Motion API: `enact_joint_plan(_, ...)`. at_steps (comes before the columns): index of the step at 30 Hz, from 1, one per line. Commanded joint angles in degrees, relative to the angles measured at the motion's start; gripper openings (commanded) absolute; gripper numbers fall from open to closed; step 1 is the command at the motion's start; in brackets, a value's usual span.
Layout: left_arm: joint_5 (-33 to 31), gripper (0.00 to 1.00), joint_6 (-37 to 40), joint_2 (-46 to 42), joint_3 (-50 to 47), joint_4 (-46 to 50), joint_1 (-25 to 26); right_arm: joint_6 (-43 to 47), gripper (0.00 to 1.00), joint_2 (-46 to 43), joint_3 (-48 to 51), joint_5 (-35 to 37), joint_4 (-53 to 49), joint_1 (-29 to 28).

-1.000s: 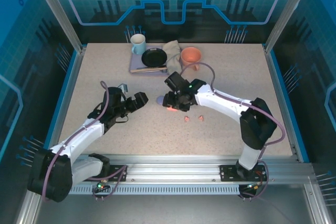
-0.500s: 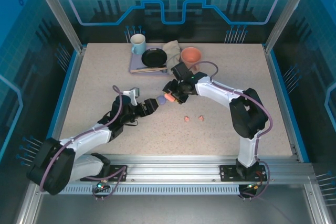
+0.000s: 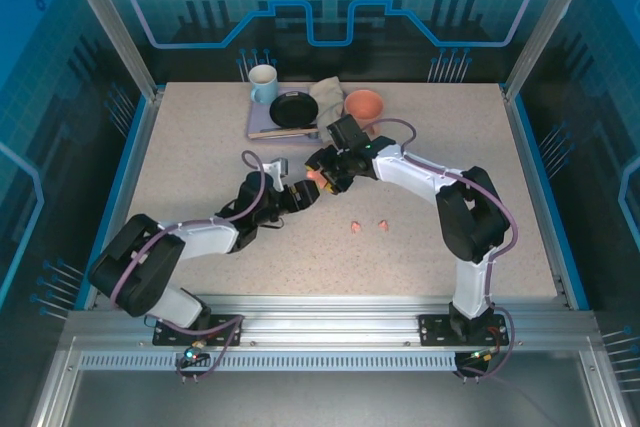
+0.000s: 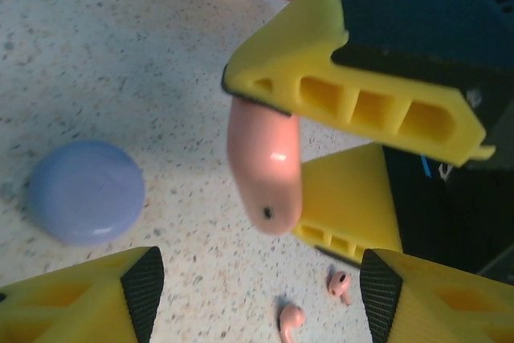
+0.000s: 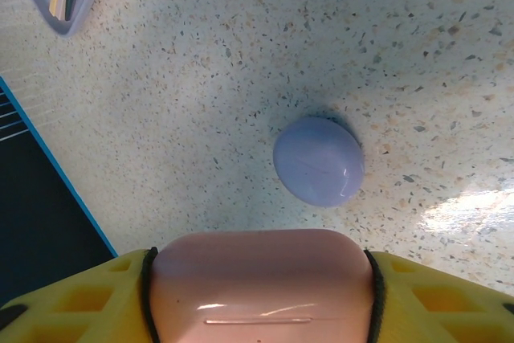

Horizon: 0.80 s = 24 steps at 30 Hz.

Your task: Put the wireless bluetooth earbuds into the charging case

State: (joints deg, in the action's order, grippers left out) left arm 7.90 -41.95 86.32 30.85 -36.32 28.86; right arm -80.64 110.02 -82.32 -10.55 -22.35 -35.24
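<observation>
The right gripper (image 3: 321, 173) clamps a salmon-pink charging case (image 5: 261, 279) between its yellow fingers, lid closed, lifted off the table. The left gripper (image 4: 261, 283) faces it with jaws apart, empty, not touching the case. A closed lavender case (image 5: 319, 160) lies on the table beneath the right gripper. Two salmon-pink earbuds (image 4: 339, 283) lie loose on the table, near the left gripper's fingertips.

Overhead wide, wrists close; sharing salmon-pink case (image 4: 87, 192)
</observation>
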Motion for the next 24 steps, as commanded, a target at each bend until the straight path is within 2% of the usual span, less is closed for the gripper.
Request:
enact_joint_plan(1, -0.85, 0.66, 0.14, 2.18, 2.7, -3.86, 0.57, -0.85, 0.44, 0.22, -1.54, -1.12, 0.42, 0.7)
enact_joint_plan(13, -0.76, 0.5, -0.23, 6.98, 6.13, -5.19, 0.54, -1.58, 0.43, -0.83, 0.64, -2.29, 2.22, 1.2)
enact_joint_plan(24, -0.7, 0.26, -0.16, 7.98, 7.44, -5.17, 0.53, -1.87, 0.43, -0.94, 1.07, -2.55, 2.84, 1.36)
